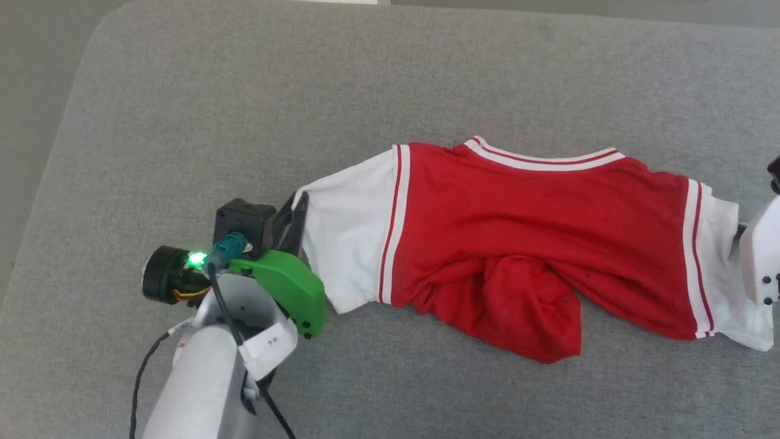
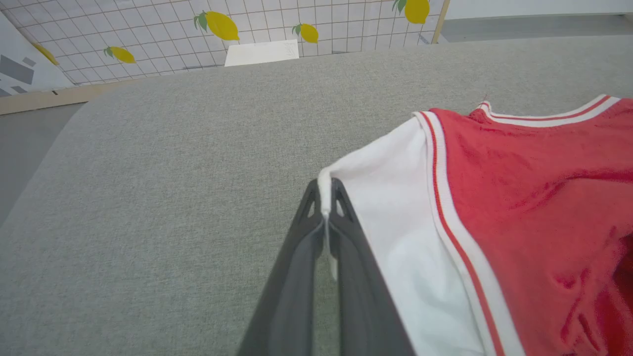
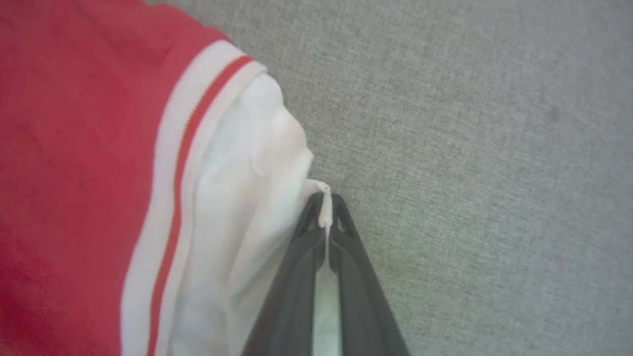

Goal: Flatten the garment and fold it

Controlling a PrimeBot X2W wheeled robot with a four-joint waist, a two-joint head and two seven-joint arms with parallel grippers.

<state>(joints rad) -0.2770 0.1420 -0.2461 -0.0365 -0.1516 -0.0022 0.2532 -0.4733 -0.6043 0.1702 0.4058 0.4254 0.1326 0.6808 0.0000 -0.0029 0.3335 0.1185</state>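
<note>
Lying crosswise in front of you, the shirt (image 1: 518, 225) ran its long axis from sleeve to sleeve across the grey cushion (image 1: 244, 122), with the collar (image 1: 542, 160) on the far side and the lower body bunched into a red lump (image 1: 524, 317) on the near side. You had the left gripper (image 2: 325, 198) pressed together on the outer edge of the left sleeve (image 1: 347, 238), a thin fold of white cloth pinched between its tips. The right gripper (image 3: 325, 207) was likewise closed on a small tab of the right sleeve (image 3: 237, 198). So each arm sat at its own end of the shirt, and the cloth lay inward from both tools, toward the middle. As I judge it, your next move hung on that relation. Drawing the two grips apart along the sleeve-to-sleeve line would take up slack across the shoulders. It would do little for the lump, which lay nearer you than either grip. Both pinches looked shallow, so a hard tug could slip them.
</note>
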